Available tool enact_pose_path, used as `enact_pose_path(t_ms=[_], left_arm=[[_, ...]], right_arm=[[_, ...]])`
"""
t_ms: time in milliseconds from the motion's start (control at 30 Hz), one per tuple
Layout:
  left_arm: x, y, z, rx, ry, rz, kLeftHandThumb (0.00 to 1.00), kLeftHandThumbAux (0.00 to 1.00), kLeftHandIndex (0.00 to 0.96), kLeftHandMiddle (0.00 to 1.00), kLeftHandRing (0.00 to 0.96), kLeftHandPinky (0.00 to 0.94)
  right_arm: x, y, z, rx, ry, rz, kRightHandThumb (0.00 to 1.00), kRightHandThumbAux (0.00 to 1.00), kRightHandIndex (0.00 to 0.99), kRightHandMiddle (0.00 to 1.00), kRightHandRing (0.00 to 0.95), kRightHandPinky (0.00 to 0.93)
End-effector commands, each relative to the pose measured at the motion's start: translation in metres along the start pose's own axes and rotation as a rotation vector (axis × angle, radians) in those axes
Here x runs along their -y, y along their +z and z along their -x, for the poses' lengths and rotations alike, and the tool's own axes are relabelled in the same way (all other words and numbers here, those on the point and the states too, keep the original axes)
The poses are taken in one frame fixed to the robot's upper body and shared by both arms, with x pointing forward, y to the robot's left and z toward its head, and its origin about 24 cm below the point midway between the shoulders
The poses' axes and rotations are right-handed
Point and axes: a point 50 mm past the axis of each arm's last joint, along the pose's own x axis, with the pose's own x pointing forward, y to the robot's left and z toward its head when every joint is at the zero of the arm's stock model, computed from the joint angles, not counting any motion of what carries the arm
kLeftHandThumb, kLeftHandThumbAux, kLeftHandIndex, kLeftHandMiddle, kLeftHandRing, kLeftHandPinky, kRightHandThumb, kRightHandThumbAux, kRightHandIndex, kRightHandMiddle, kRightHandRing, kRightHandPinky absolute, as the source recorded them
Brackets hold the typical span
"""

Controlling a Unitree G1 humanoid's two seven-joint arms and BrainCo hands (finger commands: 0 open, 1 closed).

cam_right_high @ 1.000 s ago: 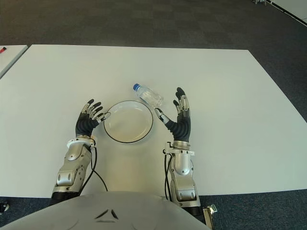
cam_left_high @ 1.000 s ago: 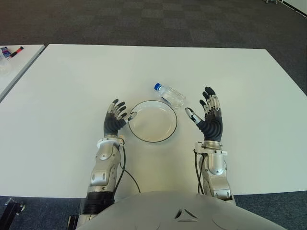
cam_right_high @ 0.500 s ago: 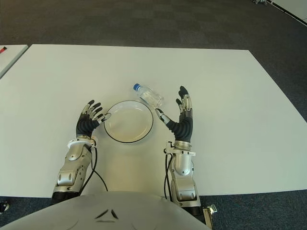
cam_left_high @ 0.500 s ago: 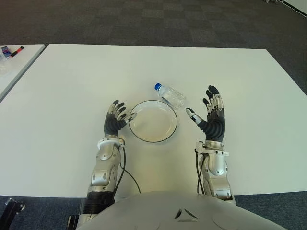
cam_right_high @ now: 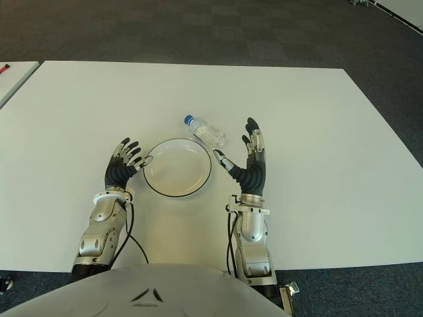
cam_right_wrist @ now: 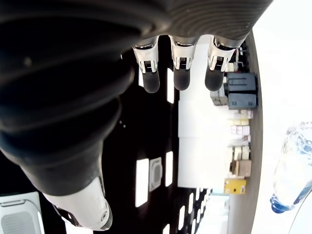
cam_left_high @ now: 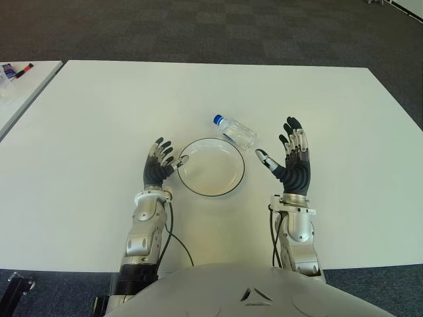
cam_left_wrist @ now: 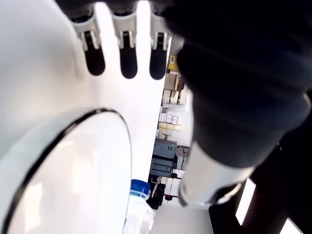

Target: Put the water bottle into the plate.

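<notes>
Bottle not yet grasped; both hands empty beside the plate.

Right hand (cam_left_high: 291, 163) has held nearly still over the last second, fingers spread, palm facing in, now holding near the water bottle (cam_left_high: 235, 131) without touching it; the reach looks paused, so the grasp remains ahead. Water bottle lies on its side on the white table (cam_left_high: 99, 112), blue cap pointing away to the left, its body just behind the far right rim of the plate (cam_left_high: 192, 187); plate holds nothing. Left hand (cam_left_high: 158, 166) unchanged, fingers relaxed and apart, thumb at the plate's left rim; nothing stands between right hand and bottle; markers on the neighbouring table (cam_left_high: 20, 89) are close together.
</notes>
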Motion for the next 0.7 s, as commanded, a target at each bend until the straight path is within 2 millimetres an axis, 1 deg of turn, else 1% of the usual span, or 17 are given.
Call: enact_pose_path(t_ms=[33, 67, 133, 300, 400, 467, 533, 700], left_arm=[[0.0090, -0.0025, -0.0011, -0.008, 0.000, 0.026, 0.000, 0.938, 0.110, 0.167, 0.152, 0.177], [0.0092, -0.0024, -0.0012, -0.007, 0.001, 0.026, 0.000, 0.938, 0.111, 0.169, 0.153, 0.177], [0.0093, -0.0025, -0.0012, -0.004, 0.001, 0.026, 0.000, 0.939, 0.116, 0.173, 0.156, 0.179], [0.0101, -0.0028, -0.0009, -0.001, 0.001, 0.027, 0.000, 0.938, 0.122, 0.178, 0.159, 0.178], [0.0104, -0.0031, -0.0009, -0.001, -0.001, 0.028, 0.000, 0.940, 0.124, 0.179, 0.159, 0.175], [0.0107, -0.0034, -0.0008, -0.002, -0.002, 0.028, 0.000, 0.941, 0.125, 0.179, 0.158, 0.174], [0.0109, -0.0035, -0.0008, -0.002, -0.003, 0.028, 0.000, 0.945, 0.126, 0.178, 0.158, 0.171], [0.0112, -0.0040, -0.0008, -0.003, -0.003, 0.034, 0.000, 0.952, 0.128, 0.178, 0.157, 0.171]], right_arm=[[-0.0015, 0.0007, 0.0006, 0.002, -0.020, -0.008, 0.037, 0.866, 0.045, 0.037, 0.036, 0.091], [-0.0013, 0.0006, 0.0006, 0.002, -0.023, -0.006, 0.043, 0.868, 0.049, 0.040, 0.040, 0.098], [0.0006, 0.0011, 0.0013, 0.027, -0.032, 0.115, 0.080, 0.865, 0.063, 0.055, 0.055, 0.123], [0.0047, 0.0028, 0.0036, 0.107, -0.058, 0.500, 0.156, 0.816, 0.082, 0.087, 0.091, 0.170], [0.0049, 0.0032, 0.0060, 0.107, -0.077, 0.649, 0.203, 0.774, 0.087, 0.114, 0.120, 0.204], [0.0043, 0.0049, 0.0065, 0.083, -0.065, 0.787, 0.234, 0.752, 0.089, 0.127, 0.135, 0.214], [0.0039, 0.0065, 0.0063, 0.070, -0.062, 0.849, 0.293, 0.718, 0.091, 0.144, 0.153, 0.219], [0.0023, 0.0101, 0.0043, 0.051, -0.055, 0.902, 0.354, 0.683, 0.089, 0.159, 0.168, 0.223]])
